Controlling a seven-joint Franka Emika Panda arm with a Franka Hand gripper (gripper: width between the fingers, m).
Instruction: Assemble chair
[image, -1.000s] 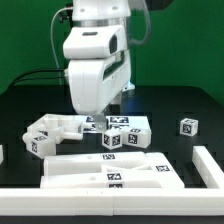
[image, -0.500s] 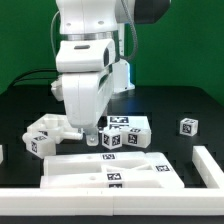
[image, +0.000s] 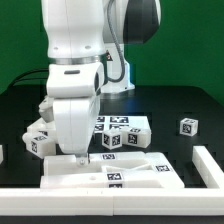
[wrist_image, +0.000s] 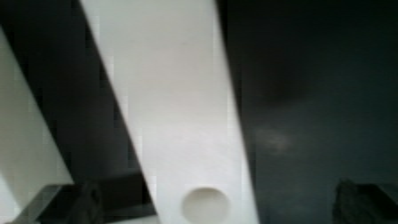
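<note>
The gripper (wrist_image: 222, 204) is spread wide. In the wrist view its dark fingertips (wrist_image: 80, 203) flank a long white bar (wrist_image: 164, 100) of the chair without touching it, and the bar's round hole (wrist_image: 205, 203) sits between them. In the exterior view the arm (image: 75, 90) stands over what is probably that bar (image: 110, 172), lying flat on the black table (image: 170, 100). The tagged blocks (image: 122, 133) rest just behind it.

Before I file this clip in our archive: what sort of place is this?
Probably a robotics lab test bench: a black table in front of a green backdrop, tagged white chair parts laid out loose, and a white robot arm working above them.
</note>
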